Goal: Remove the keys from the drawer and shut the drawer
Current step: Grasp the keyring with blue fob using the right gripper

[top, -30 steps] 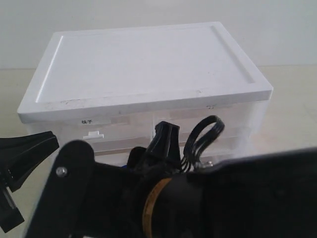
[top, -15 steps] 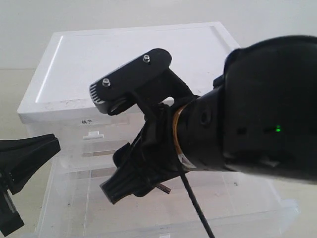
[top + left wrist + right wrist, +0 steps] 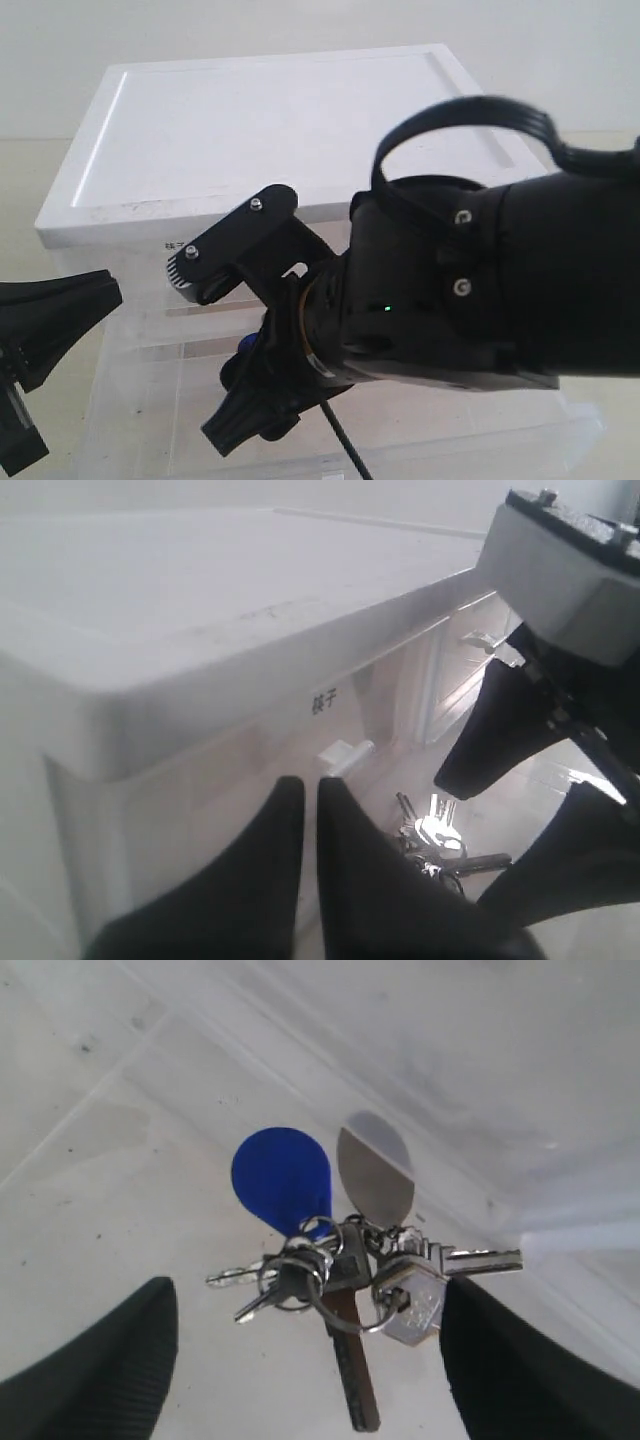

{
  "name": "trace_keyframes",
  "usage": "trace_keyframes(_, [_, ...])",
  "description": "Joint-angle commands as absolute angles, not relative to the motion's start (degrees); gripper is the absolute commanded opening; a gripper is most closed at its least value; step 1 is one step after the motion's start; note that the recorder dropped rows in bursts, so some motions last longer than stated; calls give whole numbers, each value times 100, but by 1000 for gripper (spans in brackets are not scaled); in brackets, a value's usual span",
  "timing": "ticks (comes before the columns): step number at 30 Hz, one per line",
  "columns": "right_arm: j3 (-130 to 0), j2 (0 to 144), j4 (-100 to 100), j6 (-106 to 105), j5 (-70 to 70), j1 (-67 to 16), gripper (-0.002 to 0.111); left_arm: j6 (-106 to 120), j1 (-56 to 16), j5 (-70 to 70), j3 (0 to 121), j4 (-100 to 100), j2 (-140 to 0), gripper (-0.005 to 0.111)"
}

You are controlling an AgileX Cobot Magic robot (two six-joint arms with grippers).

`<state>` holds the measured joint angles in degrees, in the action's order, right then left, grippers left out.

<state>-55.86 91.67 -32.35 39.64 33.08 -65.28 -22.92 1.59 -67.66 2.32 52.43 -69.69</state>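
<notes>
Hovering the right gripper [image 3: 310,1370] inside the open drawer [image 3: 480,440], fingers [image 3: 90,1370] spread wide either side of the keys [image 3: 340,1260] on its floor, left gripper [image 3: 305,800] clenched empty alongside, next likely dropping to pinch the bunch.

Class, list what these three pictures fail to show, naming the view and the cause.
1. Exterior view: the keys are mostly hidden behind the right arm.
2. Exterior view: the front of the drawer is cut off by the bottom edge.
3. Exterior view: the left gripper is cut off by the left edge.
</notes>
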Motion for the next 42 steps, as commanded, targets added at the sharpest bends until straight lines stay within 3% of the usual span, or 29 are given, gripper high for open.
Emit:
trace_keyframes(1, [-5605,9336,-3354,4163,3222,-6384,66,-2351,150,-6757,197,5255,-6952,5])
trace_keyframes(17, [-5605,9777,-3239,4128,3068,-6336,65,-2375,150,-6733,197,5353,-6952,5])
trace_keyframes(19, [-5605,9777,-3239,4075,3147,-6336,56,-2375,150,-6733,197,5353,-6952,5])
trace_keyframes(24, [-5605,9777,-3267,3784,3430,-6336,3,-2375,150,-6733,197,5353,-6952,5])
trace_keyframes(25, [-5605,9777,-3267,3681,3475,-6336,0,-2374,150,-6749,197,5353,-6952,5])
trace_keyframes(42, [-5615,8707,-3327,3343,3481,-6400,0,-2374,150,-6725,197,5377,-6952,5])
